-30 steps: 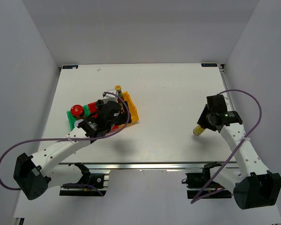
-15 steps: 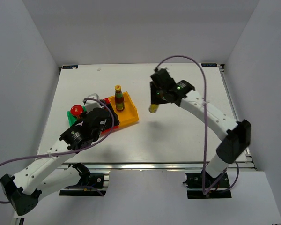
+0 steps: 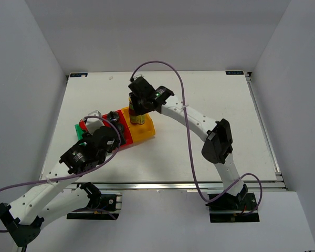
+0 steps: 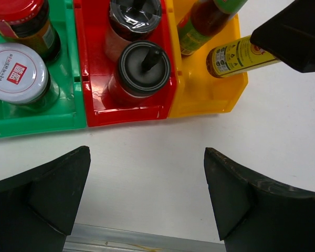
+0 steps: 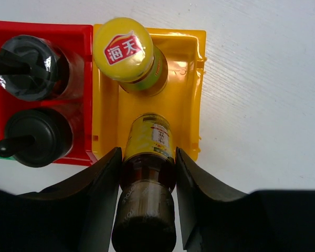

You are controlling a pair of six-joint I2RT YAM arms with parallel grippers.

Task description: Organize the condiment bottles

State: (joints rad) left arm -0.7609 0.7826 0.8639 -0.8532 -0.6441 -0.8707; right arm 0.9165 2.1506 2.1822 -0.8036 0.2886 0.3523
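the right tool (image 3: pixel 139 104) is arriving over the yellow bin (image 5: pixel 191 105) after swinging in from the right side of the tabletop (image 3: pixel 210 152). it is clamping a yellow-labelled bottle (image 5: pixel 147 139), tilted, with its lower end over the bin just beside the yellow-capped bottle (image 5: pixel 127 49). the left tool (image 4: pixel 147 194) is drawing back, jaws wide apart and empty. this is probably the last bottle going in. the bins are looking like glossy moulded plastic, and the held bottle like dark, smooth, cylindrical glass.
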